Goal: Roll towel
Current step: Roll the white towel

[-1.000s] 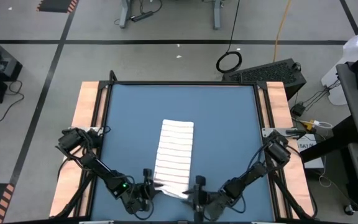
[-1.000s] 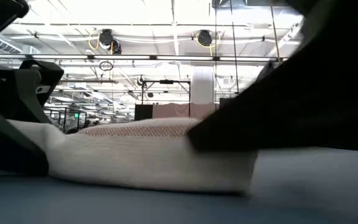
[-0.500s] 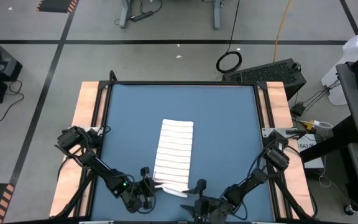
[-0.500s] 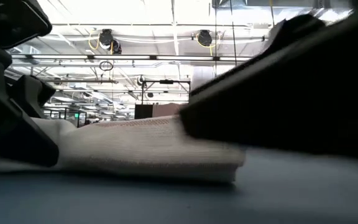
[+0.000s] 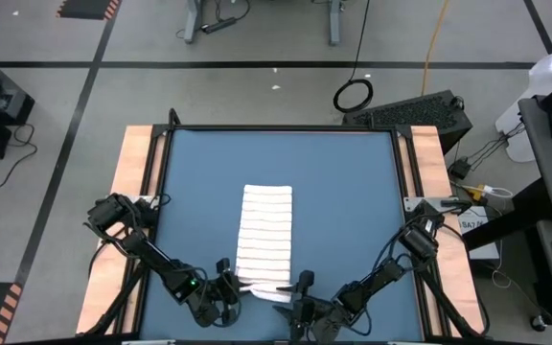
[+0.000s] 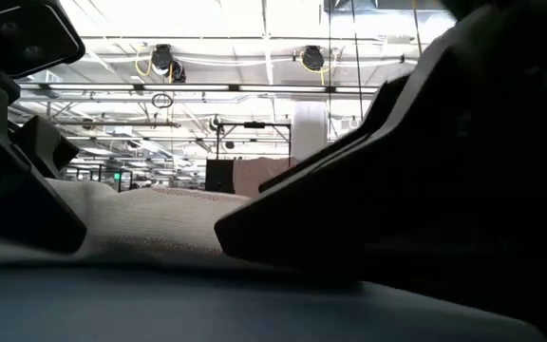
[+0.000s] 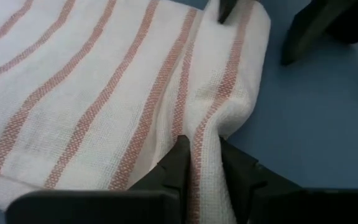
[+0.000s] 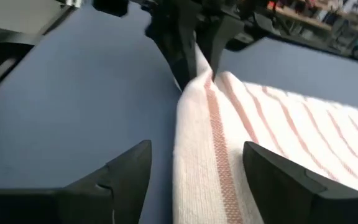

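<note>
- The left gripper (image 7: pixel 205 163) pinches the near-edge fold of the towel (image 5: pixel 264 238) between nearly closed fingers, at the corner on its own side.
- The right gripper (image 8: pixel 194 163) stands wide open, holding nothing, its fingers straddling the same rolled edge at the opposite corner.
- Beyond both grippers the towel's long axis runs straight away across the blue table (image 5: pixel 353 201).

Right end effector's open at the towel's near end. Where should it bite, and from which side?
Probably the rolled near edge of the towel, at its free corner opposite the left end effector, which pinches the other corner shut. The fold stands up as a ridge between the right end effector fingers, so come in low from the towel's right side, straddling it.
</note>
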{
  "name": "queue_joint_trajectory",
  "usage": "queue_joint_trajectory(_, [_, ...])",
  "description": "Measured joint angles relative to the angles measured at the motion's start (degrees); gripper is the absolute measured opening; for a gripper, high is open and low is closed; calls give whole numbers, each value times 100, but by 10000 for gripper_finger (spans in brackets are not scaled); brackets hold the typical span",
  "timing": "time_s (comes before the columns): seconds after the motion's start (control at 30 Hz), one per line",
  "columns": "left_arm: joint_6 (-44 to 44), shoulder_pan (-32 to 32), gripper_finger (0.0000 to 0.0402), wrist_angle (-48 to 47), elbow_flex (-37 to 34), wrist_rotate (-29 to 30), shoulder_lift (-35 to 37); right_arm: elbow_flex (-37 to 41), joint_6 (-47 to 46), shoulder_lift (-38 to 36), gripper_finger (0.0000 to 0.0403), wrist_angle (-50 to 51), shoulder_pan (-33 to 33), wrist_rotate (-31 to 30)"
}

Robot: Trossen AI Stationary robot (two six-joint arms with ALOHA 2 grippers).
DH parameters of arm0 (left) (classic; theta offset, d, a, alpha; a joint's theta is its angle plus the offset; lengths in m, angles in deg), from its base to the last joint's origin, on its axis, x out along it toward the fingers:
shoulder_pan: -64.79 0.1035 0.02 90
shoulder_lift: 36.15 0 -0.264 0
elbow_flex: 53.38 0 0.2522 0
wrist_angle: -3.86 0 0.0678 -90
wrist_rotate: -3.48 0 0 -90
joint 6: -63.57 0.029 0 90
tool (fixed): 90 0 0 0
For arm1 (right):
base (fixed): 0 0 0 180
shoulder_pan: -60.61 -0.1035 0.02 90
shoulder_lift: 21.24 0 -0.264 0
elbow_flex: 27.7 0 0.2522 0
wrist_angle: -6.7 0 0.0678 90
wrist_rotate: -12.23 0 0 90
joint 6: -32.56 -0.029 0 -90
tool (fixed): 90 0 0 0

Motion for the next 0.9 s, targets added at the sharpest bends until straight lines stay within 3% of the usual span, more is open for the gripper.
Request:
queue_joint_trajectory(0.37, [782, -4, 65, 7, 2, -59, -2, -9, -1284, -22, 242, 706, 317, 608])
queue_joint_trajectory(0.7, [1064, -17, 65, -302, 20, -127, 9, 4, -337, -131, 246, 449, 252, 256])
queue_joint_trajectory(0.9, [1064, 13, 65, -300, 20, -162, 11, 4, -599, -140, 251, 612, 302, 308])
